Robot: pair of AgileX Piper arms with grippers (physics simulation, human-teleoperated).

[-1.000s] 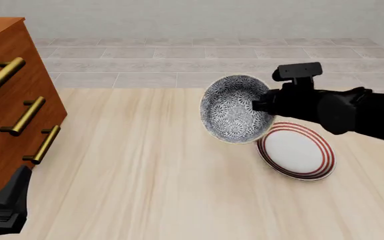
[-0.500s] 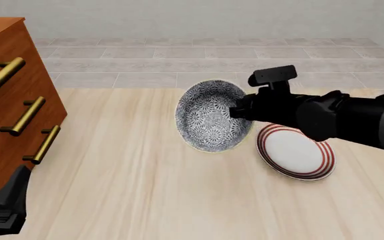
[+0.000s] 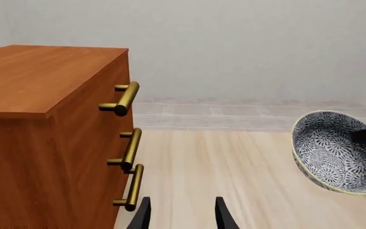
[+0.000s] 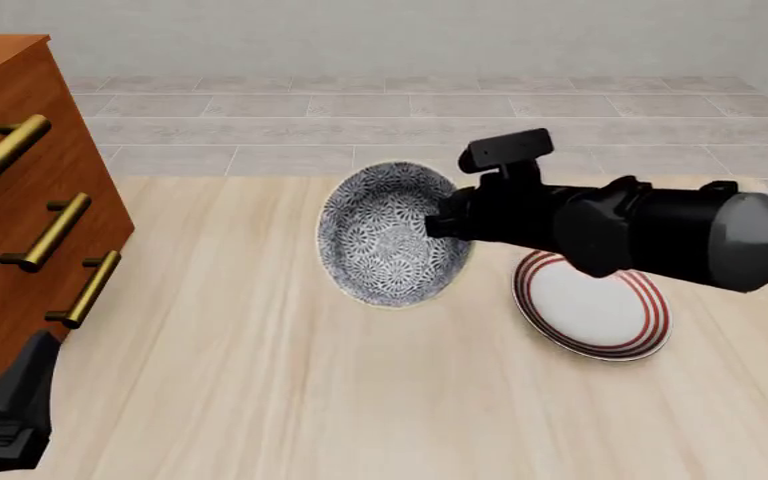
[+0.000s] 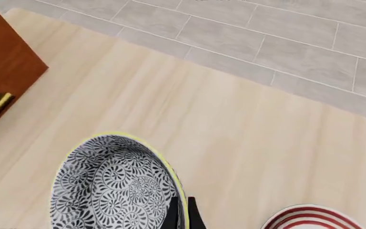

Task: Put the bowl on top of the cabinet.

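The cabinet (image 4: 17, 190) stood at the bench's (image 4: 291, 400) left edge, well apart from the bowl (image 4: 391, 235), its flat top bare in the left wrist view. The right hand (image 4: 444, 225) pinched the bowl's rim, holding it tilted above mid-bench, empty, mouth toward the camera. The ringed plate (image 4: 595, 305) lay empty just right. The left hand (image 3: 181, 214) idled near the cabinet, fingers parted, holding nothing

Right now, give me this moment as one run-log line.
phase: carry | right end effector: shut on bowl rim, lifted, tilted | left end effector: open, idle | cabinet top: not reached | plate: on table
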